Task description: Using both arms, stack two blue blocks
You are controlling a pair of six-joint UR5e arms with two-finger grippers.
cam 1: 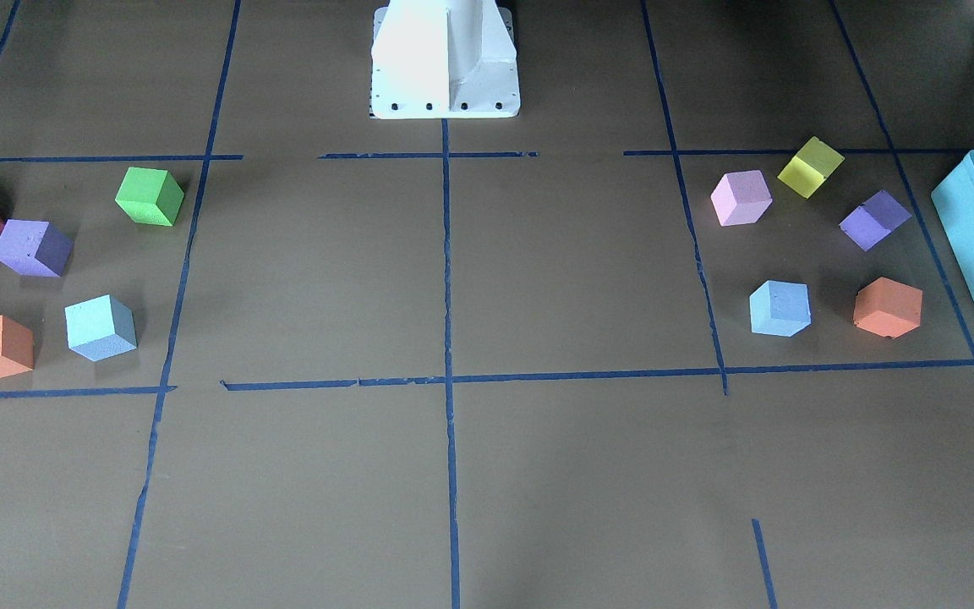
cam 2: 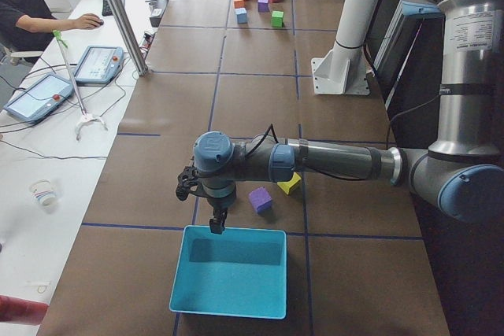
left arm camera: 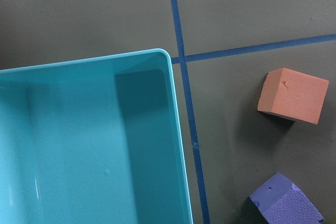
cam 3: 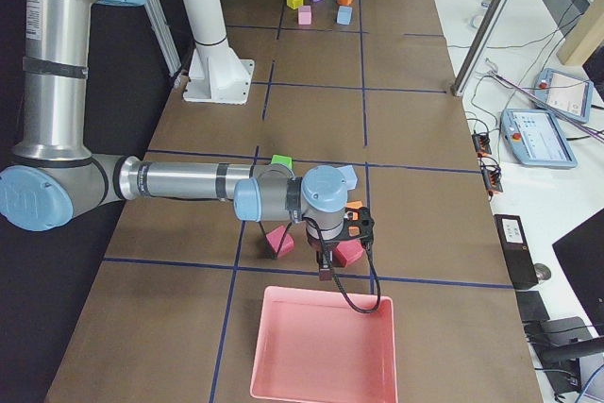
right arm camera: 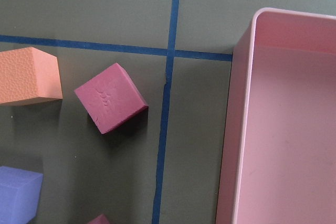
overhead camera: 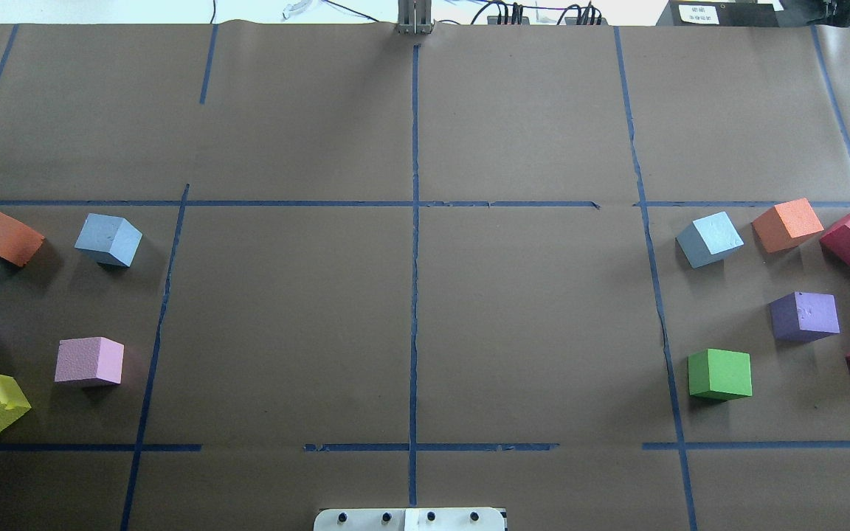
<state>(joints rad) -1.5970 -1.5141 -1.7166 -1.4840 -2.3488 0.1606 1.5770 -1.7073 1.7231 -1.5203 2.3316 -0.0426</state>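
Inward of my left claw (cam 2: 216, 226), toward the middle of the table (overhead camera: 285, 332), sits the left blue block (overhead camera: 108, 239), and my coming reach turns on that direction. The claw hangs over the inner rim of the teal tray (left arm camera: 79, 145) at the table's end. Its wrist camera shows the left orange cube (left arm camera: 293, 95) just off the tray's corner, with no blue in sight. From the overhead view I judge that the block lies just beyond that orange cube, on roughly the same line away from the claw. I would have to pass over or beside the orange one to get there.

My right claw (cam 3: 325, 271) mirrors this at the inner rim of the pink tray (right arm camera: 294, 129). Going inward from it come the crimson cube (right arm camera: 110, 98), then the right orange cube (right arm camera: 26, 74), then the right blue block (overhead camera: 709, 239), the innermost of that row.

Each block is far nearer its own claw than the other's, and the whole middle of the table lies between the two.

Being cubes, they have no long axis. Each stands turned out of square with the tape lines (overhead camera: 414, 295), so I expect a wrist turn to meet flat faces.

Whether either claw is open or closed I cannot tell, since both show only small in the side views.
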